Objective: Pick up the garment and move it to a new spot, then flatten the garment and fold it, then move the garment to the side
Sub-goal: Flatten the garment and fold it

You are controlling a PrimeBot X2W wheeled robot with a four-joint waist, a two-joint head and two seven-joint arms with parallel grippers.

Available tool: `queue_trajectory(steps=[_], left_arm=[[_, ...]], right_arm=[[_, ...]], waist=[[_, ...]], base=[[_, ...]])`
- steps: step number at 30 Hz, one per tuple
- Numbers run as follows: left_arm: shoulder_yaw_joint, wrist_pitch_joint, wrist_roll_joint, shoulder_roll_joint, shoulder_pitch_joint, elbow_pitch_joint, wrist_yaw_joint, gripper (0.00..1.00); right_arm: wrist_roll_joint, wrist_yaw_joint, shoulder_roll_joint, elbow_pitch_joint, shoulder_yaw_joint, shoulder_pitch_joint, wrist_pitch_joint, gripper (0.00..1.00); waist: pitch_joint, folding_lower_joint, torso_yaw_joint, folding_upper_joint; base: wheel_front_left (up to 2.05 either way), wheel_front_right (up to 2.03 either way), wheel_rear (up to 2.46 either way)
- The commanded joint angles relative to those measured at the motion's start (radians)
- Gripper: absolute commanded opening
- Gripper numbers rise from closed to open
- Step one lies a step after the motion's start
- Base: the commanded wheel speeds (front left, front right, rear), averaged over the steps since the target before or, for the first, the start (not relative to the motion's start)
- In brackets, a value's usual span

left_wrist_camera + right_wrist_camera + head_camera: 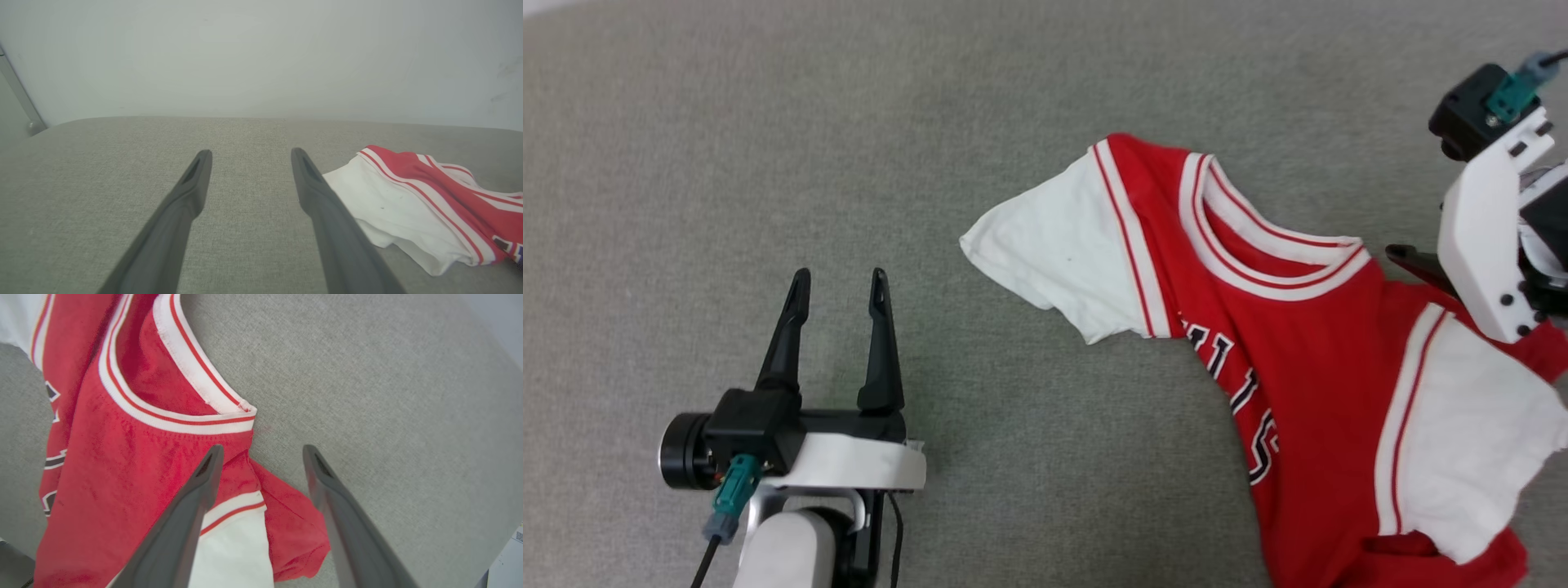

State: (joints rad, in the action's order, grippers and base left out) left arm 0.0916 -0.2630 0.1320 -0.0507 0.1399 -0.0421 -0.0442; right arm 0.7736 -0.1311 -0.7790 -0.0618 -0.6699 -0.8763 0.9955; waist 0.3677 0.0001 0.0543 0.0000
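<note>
The garment (1307, 343), a red jersey T-shirt, lies rumpled at the right of a grey fabric surface (768, 122), one white sleeve spread leftward. The left gripper (840, 278) rests well apart from it, fingers wide and empty. The right gripper (262, 449) hovers over the shoulder edge beside the collar, fingers wide, holding nothing, probably lined up to grasp. The hem is cut off and the lettering is creased and unreadable.
</note>
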Motion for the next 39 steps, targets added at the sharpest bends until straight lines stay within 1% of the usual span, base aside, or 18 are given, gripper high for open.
queue_trajectory(steps=[1,4,6,9,11,12,14,16,19,22,26,29,32,36,39], left_arm=[[0.007,-0.003,0.004,0.001,0.022,-0.002,-0.002,1.0],[0.016,-0.003,0.012,0.001,0.043,0.002,-0.006,1.0],[0.022,-0.003,0.012,0.001,0.058,0.004,-0.008,1.0],[0.02,-0.003,0.015,0.001,0.069,0.008,-0.011,1.0],[0.017,-0.003,0.015,0.001,0.072,0.01,-0.011,1.0],[0.014,-0.003,0.014,0.001,0.071,0.013,-0.012,1.0],[0.01,-0.003,0.013,0.001,0.069,0.02,-0.012,1.0],[0.007,-0.003,0.016,0.001,0.064,0.024,-0.014,1.0],[0.004,-0.003,0.021,0.001,0.047,0.024,-0.017,1.0],[0.002,-0.003,0.028,0.001,0.029,0.02,-0.022,1.0],[0.008,-0.003,0.032,0.001,0.012,0.014,-0.029,1.0],[0.015,-0.003,0.04,0.001,0.015,0.009,-0.032,1.0],[0.028,-0.003,0.049,0.001,0.029,0.005,-0.031,1.0],[0.047,-0.003,0.061,0.001,0.05,0.006,-0.033,1.0],[0.058,-0.003,0.072,0.001,0.065,0.007,-0.036,1.0]], right_arm=[[0.002,0.001,0.019,-0.04,-0.02,-0.029,-0.004,1.0],[-0.008,0.001,0.038,-0.113,-0.081,-0.059,-0.02,1.0],[-0.006,0.001,0.037,-0.148,-0.135,-0.061,-0.025,1.0],[0.012,0.0,0.037,-0.182,-0.224,-0.043,-0.047,1.0],[0.032,0.0,0.039,-0.191,-0.263,-0.039,-0.074,1.0],[0.038,0.0,0.04,-0.189,-0.274,-0.044,-0.098,0.0],[0.054,0.0,0.03,-0.185,-0.281,-0.06,-0.145,0.0],[0.064,0.001,0.007,-0.164,-0.279,-0.083,-0.201,0.0],[0.073,0.001,-0.038,-0.108,-0.274,-0.12,-0.273,0.0],[0.079,0.001,-0.085,-0.036,-0.269,-0.141,-0.318,0.0],[0.08,0.001,-0.138,0.04,-0.245,-0.197,-0.322,0.0],[0.055,0.001,-0.155,0.059,-0.24,-0.26,-0.293,0.0],[0.021,0.001,-0.141,0.036,-0.247,-0.346,-0.253,0.0],[-0.062,0.001,-0.103,-0.048,-0.313,-0.461,-0.215,0.0],[-0.086,0.001,-0.035,-0.153,-0.348,-0.518,-0.218,0.0]], waist=[[0.054,-0.0001,0.037,0.0],[0.091,-0.0001,0.053,0.0],[0.108,-0.0001,0.063,0.0],[0.121,-0.0001,0.066,0.0],[0.12,-0.0001,0.063,0.0],[0.117,-0.0001,0.059,0.0],[0.104,-0.0001,0.051,0.0],[0.086,-0.0001,0.042,0.0],[0.054,-0.0001,0.032,0.0],[0.028,-0.0001,0.024,0.0],[0.014,-0.0001,0.02,0.0],[0.022,-0.0001,0.03,0.0],[0.042,-0.0001,0.049,0.0],[0.081,-0.0001,0.081,0.0],[0.114,-0.0001,0.102,0.0]], base=[[0.0,0.0,0.0],[0.0,0.0,0.0],[0.0,0.0,0.0],[0.0,0.0,0.0],[0.0,0.0,0.0],[0.0,0.0,0.0],[0.0,0.0,0.0],[0.0,0.0,0.0],[0.0,0.0,0.0],[0.0,0.0,0.0],[0.0,0.0,0.0],[0.0,0.0,0.0],[0.0,0.0,0.0],[0.0,0.0,0.0],[0.0,0.0,0.0]])
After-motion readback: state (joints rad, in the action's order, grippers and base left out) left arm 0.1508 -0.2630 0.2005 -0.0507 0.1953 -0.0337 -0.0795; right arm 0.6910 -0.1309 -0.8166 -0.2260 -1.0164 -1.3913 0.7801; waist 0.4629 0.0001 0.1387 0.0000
